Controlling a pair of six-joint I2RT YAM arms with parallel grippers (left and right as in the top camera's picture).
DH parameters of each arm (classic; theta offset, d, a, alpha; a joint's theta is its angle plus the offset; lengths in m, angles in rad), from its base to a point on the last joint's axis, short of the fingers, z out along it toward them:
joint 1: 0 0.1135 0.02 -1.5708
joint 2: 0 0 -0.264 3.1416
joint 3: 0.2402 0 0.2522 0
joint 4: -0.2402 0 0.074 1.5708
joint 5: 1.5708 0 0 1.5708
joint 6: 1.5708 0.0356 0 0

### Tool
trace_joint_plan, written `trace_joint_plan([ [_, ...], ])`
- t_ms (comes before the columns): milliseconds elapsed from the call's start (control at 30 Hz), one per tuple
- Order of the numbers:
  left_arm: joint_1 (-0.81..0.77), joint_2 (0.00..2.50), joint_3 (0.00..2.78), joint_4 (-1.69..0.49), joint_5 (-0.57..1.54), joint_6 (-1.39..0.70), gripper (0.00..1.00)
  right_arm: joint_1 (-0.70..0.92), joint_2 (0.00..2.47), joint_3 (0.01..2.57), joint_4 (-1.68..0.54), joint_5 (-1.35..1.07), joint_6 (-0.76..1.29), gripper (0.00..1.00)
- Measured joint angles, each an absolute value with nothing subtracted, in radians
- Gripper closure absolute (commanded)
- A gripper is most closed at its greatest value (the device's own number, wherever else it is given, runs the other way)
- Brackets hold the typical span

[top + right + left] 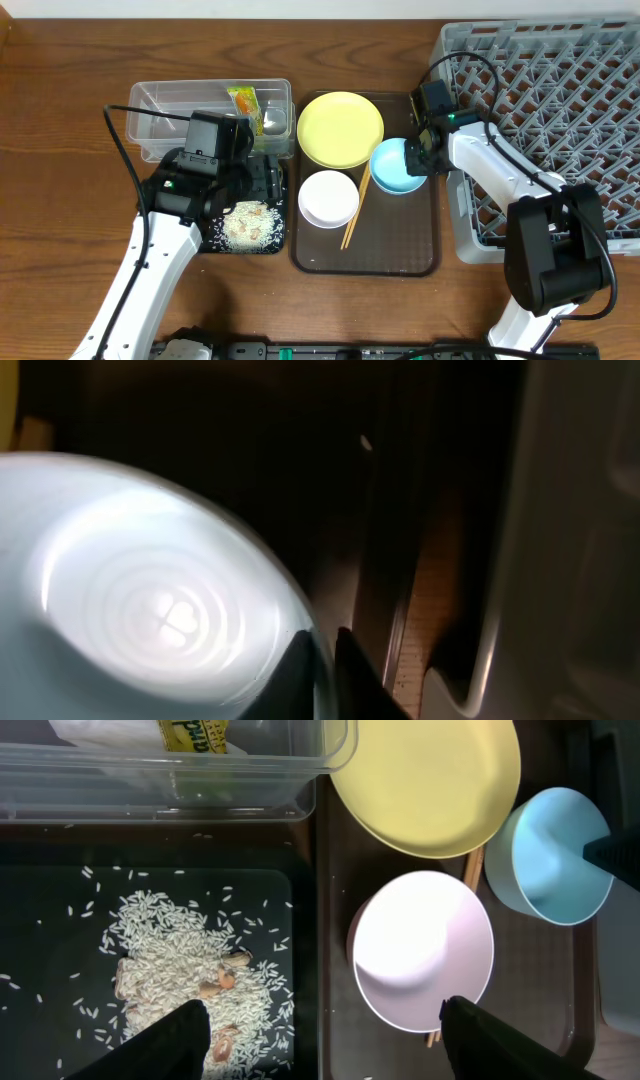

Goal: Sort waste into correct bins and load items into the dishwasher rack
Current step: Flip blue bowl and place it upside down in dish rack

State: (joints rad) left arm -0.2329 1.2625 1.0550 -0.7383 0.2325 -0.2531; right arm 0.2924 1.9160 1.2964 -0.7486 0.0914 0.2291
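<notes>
A wooden table (pixel 60 150) fills my overhead view, with the brown serving tray (pixel 400 255) in the middle and the dishwasher rack (pixel 560 110) to the right. The light blue bowl (pixel 392 168) sits at the tray's right edge, just beside the rack. My right gripper (pixel 325 655) looks pinched on the bowl's right rim, 1 finger inside and 1 outside.

I judge the bowl light, rigid and glossy, so a rim pinch could slip or let it swing. The grip should sit deep on the wall and the lift should be slow.

My left gripper (pixel 325 1012) hangs spread wide and empty over the black tray (pixel 40 920) of rice scraps (pixel 180 960).

The right wrist view is dark and blurred, so I cannot confirm how firm the contact is. The left arm hides part of the clear tub (pixel 150 110). I cannot find the small cup.
</notes>
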Motion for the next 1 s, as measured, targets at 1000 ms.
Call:
trace_joint_plan([
  [1000, -0.233, 1.262, 1.055, -0.738, 0.232, -0.253, 0.23, 0.195, 1.644, 1.393, -0.084, 0.743, -0.027, 0.99],
])
